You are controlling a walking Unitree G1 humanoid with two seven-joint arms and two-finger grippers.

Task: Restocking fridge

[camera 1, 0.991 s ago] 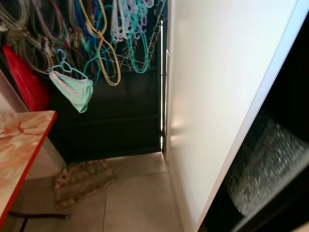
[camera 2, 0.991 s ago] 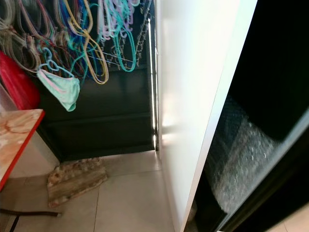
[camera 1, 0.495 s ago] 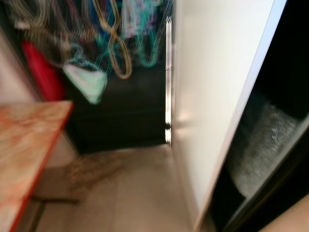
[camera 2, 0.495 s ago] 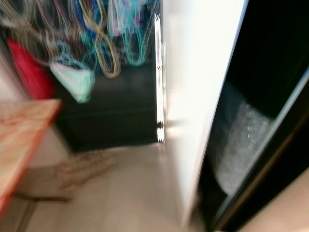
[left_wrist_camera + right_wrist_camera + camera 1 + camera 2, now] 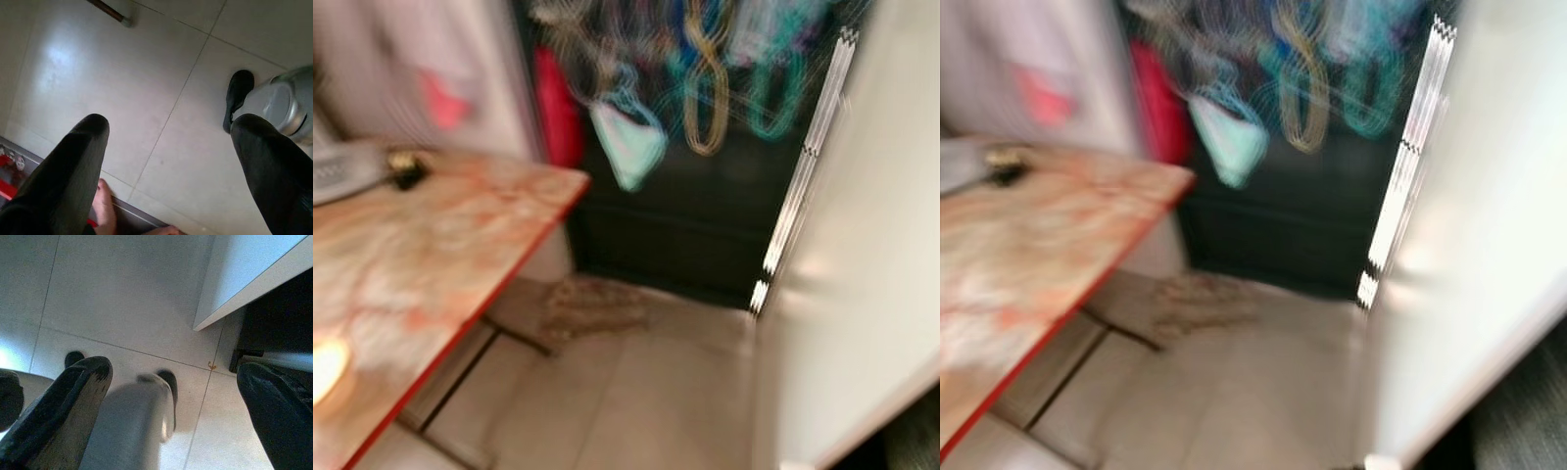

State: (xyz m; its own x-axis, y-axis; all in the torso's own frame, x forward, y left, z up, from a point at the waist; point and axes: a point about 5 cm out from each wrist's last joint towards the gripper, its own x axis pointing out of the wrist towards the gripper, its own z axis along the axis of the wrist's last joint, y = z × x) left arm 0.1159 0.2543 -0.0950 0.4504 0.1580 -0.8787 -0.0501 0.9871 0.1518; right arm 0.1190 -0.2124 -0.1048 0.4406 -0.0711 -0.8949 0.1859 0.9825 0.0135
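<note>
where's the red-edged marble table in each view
Left eye view: red-edged marble-patterned table fills the lower left, corner toward the hangers.
Right eye view: same table at the left edge.
Left wrist view: cannot tell.
Right wrist view: cannot tell.
Shared landmark: mint-green cloth hanging past the table's corner.

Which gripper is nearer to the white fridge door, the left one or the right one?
Right. The right gripper hangs over the floor tiles just beside the white fridge door. The left gripper hangs over open floor tiles.

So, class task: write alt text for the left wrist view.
The left gripper, its two black fingers spread apart and holding nothing, points down at a pale tiled floor. Bare toes show near one finger.
</note>
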